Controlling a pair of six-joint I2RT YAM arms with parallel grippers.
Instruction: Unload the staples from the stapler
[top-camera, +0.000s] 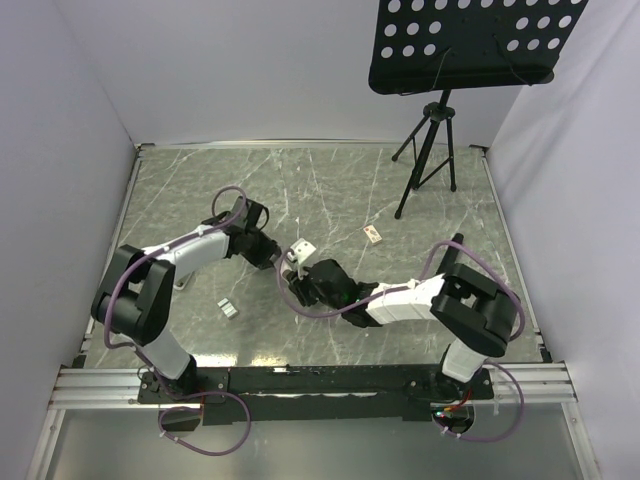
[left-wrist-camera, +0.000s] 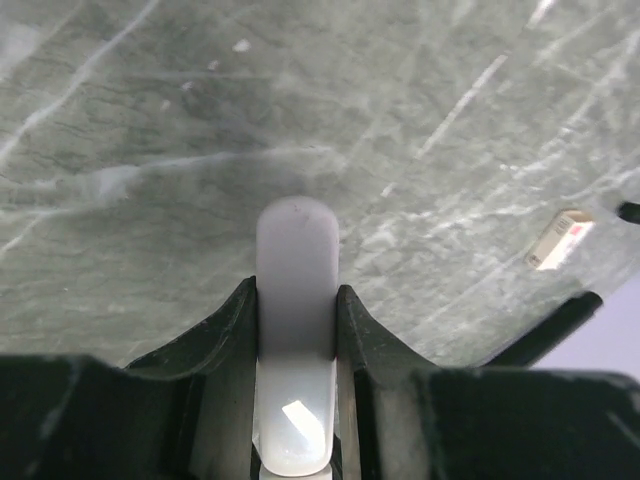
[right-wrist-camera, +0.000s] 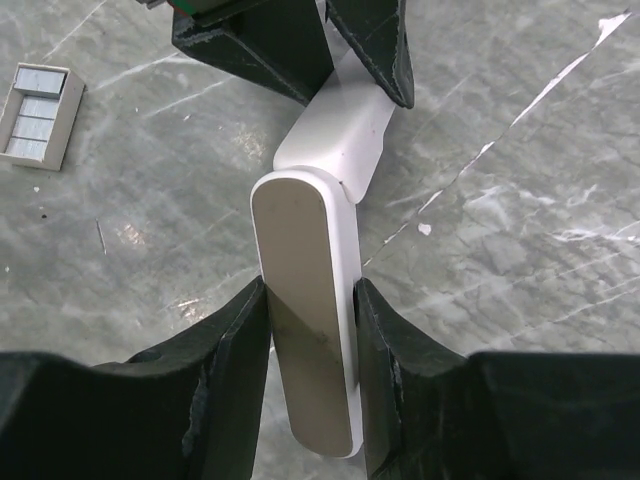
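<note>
Left end effector (left-wrist-camera: 297, 305) clamps the stapler (left-wrist-camera: 296, 250) between both dark fingers. The white rounded tip sticks out past them, above the grey marbled surface (left-wrist-camera: 150, 120). A small cream box (left-wrist-camera: 560, 240) with a red mark lies on the surface, far right.

Stapler (right-wrist-camera: 335, 130): smooth cream-white plastic, satin sheen; flat face looks like brushed metal, dull reflection. Staples (right-wrist-camera: 35, 110): silvery ribbed metal, in pale matt tray (right-wrist-camera: 72, 112). Right gripper (right-wrist-camera: 310, 290) fingers (right-wrist-camera: 225, 350): matt blk plastic. Desk (top-camera: 330, 190): grey marble-look, semi-gloss.
</note>
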